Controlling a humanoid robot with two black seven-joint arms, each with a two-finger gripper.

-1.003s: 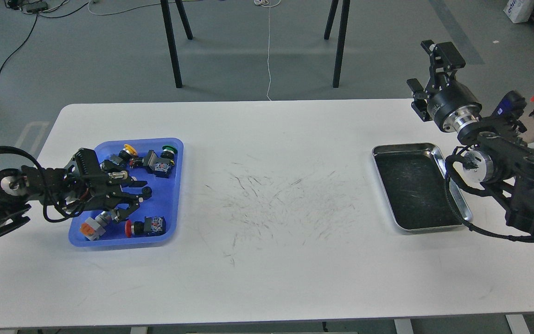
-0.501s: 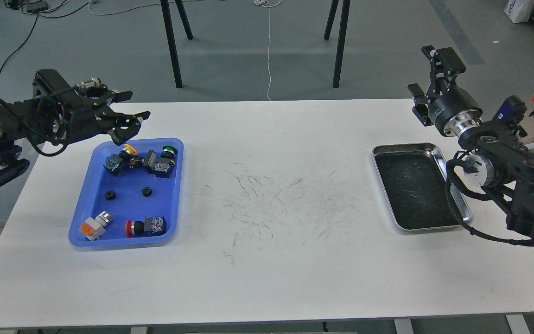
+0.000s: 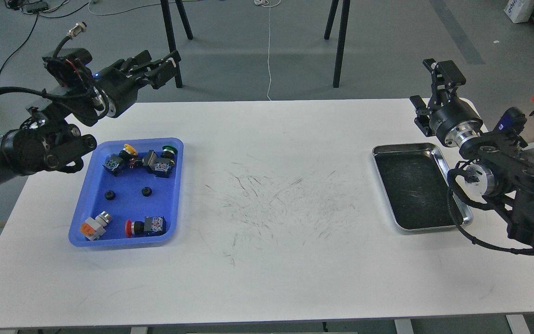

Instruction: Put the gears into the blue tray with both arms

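Since a second ago your left gripper left the tray, empty, jaws wide apart. Both gears sit inside. Right gripper: open, empty. Swinging back low could scatter them.

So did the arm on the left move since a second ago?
Yes. The left gripper rose out of the blue tray and now hangs past the table's far edge.

Bright, even overhead light — soft shadows, sharp focus, glare on the steel tray rim.
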